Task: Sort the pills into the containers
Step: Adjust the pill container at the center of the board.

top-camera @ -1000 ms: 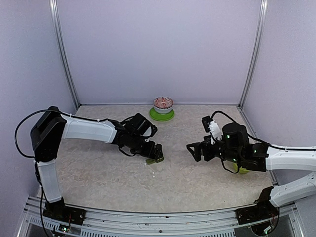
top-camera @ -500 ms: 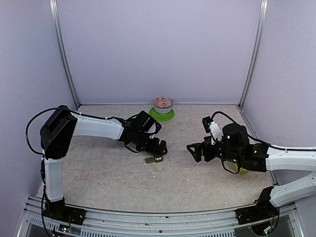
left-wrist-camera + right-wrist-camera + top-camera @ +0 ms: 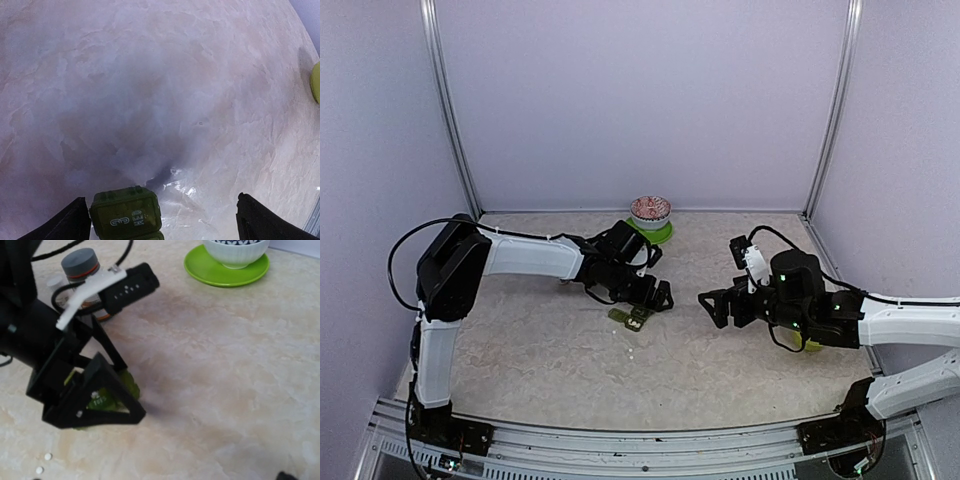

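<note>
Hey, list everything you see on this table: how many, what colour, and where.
Dark green plastic pill container: one, dark green, mid-table beside the left gripper.
Tiny white pills: at least two, white, loose on the table near the container.
Patterned ceramic bowl: one, white with a pattern, on the plate at the back.
Round green plate: one, lime green, back centre under the bowl.
Grey-capped bottle: one, grey cap over an orange band, behind the left arm.
Lime-green item: one, mostly hidden under the right arm.
Marbled table: one, beige.
Left gripper: black, open, empty.
Right gripper: black, open, empty, right of centre.
</note>
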Controlling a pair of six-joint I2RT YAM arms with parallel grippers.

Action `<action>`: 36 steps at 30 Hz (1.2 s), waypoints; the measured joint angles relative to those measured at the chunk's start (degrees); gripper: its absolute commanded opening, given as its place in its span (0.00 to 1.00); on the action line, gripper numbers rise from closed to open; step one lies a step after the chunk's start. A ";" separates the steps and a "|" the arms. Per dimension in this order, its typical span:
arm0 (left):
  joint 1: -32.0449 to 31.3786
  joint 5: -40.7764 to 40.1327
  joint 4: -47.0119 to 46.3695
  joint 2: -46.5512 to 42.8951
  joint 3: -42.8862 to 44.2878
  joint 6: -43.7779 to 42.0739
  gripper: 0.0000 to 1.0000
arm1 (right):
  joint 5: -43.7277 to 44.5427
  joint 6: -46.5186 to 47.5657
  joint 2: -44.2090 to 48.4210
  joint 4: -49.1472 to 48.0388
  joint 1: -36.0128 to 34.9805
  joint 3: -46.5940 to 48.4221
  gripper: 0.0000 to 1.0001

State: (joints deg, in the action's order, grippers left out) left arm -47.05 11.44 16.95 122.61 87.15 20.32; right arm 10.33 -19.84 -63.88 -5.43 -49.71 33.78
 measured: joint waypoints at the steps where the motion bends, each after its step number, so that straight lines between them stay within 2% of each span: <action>1: -0.17 0.39 0.07 0.33 0.37 -0.04 0.99 | 0.00 0.00 0.00 0.00 0.00 0.00 1.00; 19: -2.08 9.09 0.24 1.22 3.45 -1.68 0.99 | 0.00 0.02 0.00 -0.02 0.02 -0.09 1.00; 25: -2.05 8.61 -0.02 0.46 3.28 -2.80 0.99 | -0.26 0.31 0.00 0.00 0.02 -0.52 1.00; 36: 3.28 6.58 -6.71 -17.38 -8.28 -2.12 0.99 | -3.85 0.66 -2.75 -1.07 2.60 -0.24 0.99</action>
State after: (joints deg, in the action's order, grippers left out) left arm -43.77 18.02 10.24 105.23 78.87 18.20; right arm 6.48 -19.18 -66.63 -6.50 -47.11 33.54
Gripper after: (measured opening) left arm 0.988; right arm 0.994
